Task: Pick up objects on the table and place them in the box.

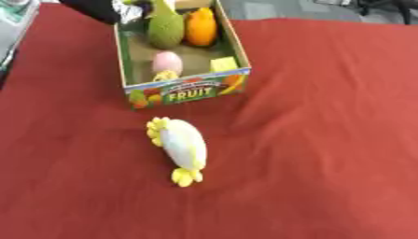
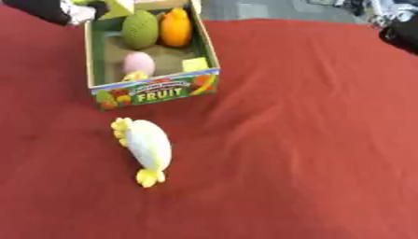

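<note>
A white plush toy (image 1: pixel 183 145) with yellow frills at both ends lies on the red cloth just in front of the box. The cardboard box (image 1: pixel 186 90), printed FRUIT on its front wall, stands at the top centre. It holds a green plush fruit (image 1: pixel 166 29), an orange one (image 1: pixel 201 26), a pink one (image 1: pixel 167 61) and a small yellow block (image 1: pixel 223 64). My left hand (image 1: pixel 130 11) hangs over the box's back left corner, beside the top of the green fruit. In the right eye view my right hand (image 2: pixel 399 31) shows as a dark shape at the top right edge, far from the box.
The red cloth (image 1: pixel 326 140) covers the whole table, with a fold running down from the box's right front corner. A grey floor (image 1: pixel 294 8) shows beyond the far edge. Something pale (image 1: pixel 10 23) sits at the upper left edge.
</note>
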Robot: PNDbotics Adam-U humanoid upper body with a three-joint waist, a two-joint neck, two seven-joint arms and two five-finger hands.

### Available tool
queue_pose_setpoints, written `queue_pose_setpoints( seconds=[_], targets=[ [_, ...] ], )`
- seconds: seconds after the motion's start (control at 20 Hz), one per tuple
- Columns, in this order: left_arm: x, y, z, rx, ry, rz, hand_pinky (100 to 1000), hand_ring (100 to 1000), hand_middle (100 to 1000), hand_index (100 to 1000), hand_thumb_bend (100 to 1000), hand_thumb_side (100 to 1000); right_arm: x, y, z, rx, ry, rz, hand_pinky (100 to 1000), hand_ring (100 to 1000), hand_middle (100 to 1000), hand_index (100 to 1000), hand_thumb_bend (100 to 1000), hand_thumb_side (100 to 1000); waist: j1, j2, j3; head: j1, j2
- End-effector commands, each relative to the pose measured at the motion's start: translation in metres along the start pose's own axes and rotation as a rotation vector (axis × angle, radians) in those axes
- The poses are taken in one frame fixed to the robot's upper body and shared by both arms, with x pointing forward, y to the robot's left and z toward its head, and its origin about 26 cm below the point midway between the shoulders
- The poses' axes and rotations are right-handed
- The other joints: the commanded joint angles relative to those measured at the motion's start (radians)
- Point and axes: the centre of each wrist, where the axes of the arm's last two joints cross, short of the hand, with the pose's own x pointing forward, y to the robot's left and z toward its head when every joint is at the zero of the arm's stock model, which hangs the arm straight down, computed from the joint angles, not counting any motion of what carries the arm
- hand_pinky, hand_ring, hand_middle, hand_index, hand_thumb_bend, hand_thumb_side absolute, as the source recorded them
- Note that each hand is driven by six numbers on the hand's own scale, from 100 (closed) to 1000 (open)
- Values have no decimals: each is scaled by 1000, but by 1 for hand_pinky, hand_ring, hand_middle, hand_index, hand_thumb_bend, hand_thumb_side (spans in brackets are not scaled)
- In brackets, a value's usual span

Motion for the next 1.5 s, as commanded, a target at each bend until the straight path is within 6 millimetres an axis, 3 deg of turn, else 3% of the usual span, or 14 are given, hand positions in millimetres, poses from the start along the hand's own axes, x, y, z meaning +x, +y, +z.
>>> queue_pose_setpoints(
  seconds=[0.05, 0.25, 0.6, 0.7, 0.8, 1.05, 1.25, 1.5],
  targets=[
    [-4, -5, -7, 25, -5, -58, 777, 686, 604, 756, 100, 340, 8, -6, -5, 1, -34, 8, 909, 882, 596, 835, 100, 477, 2, -5, -7, 8, -16],
    [-13, -29, -13, 15, -16, -91, 795, 722, 650, 787, 120, 367, 7, -5, -5, 1, -31, 1, 910, 883, 595, 835, 100, 479, 1, -1, -11, 9, -15],
    [-30, -54, -16, -89, -23, -151, 907, 901, 855, 940, 410, 516, 7, -3, -4, 7, -26, -7, 911, 880, 595, 836, 100, 480, -1, 2, -11, 0, -11],
    [-33, -57, -15, -132, -18, -175, 959, 964, 905, 971, 506, 574, 6, -3, -4, 9, -23, -7, 911, 880, 595, 836, 100, 480, -2, 2, -11, -3, -11],
    [-36, -60, -15, -176, -6, -203, 1000, 1000, 919, 980, 547, 611, 6, -3, -3, 10, -19, -7, 911, 880, 595, 836, 100, 481, -2, 1, -10, -5, -11],
    [-33, -54, -13, -201, 31, -256, 1000, 1000, 964, 997, 630, 711, 5, -2, -1, 13, -12, -9, 912, 881, 595, 836, 100, 483, -1, -1, -5, -6, -8],
    [-31, -49, -12, -188, 49, -268, 1000, 1000, 973, 1000, 623, 670, 4, -2, 0, 12, -8, -8, 913, 881, 594, 835, 100, 481, 0, -3, -4, -9, -7],
    [-24, -36, -10, -109, 27, -231, 1000, 1000, 927, 980, 489, 620, 3, -2, 1, 13, 0, -4, 913, 881, 594, 835, 100, 479, 0, -7, 1, -14, -3]
  ],
)
